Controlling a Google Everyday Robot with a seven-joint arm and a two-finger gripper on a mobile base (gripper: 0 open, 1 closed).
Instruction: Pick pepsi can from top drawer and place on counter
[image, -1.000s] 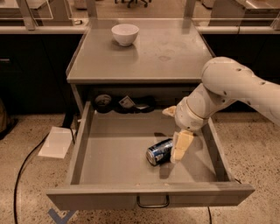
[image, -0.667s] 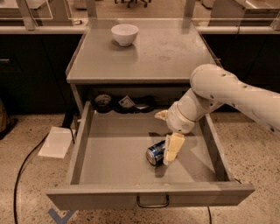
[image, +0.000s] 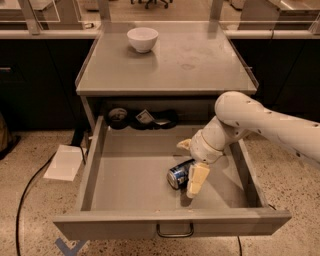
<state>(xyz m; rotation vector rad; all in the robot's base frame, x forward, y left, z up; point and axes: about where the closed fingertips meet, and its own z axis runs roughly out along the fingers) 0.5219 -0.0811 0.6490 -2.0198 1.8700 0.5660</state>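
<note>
The pepsi can (image: 178, 175) lies on its side in the open top drawer (image: 94, 161), right of the drawer's middle, with one silver end facing front left. My gripper (image: 186, 168) hangs from the white arm that reaches in from the right. It is open, with one pale finger (image: 197, 180) just in front and right of the can and the other finger (image: 184, 144) behind it. The front finger is near the can. The grey counter (image: 195, 65) is the cabinet top above the drawer.
A white bowl (image: 142, 39) stands at the back left of the counter. Dark round items and packets (image: 145, 119) lie at the drawer's back. The drawer's pull handle (image: 175, 233) is at its front. A white paper (image: 64, 162) and a black cable lie on the floor to the left.
The arm and gripper have moved mainly down toward the can. The front finger now sits near the can's right side. The can has not moved.
</note>
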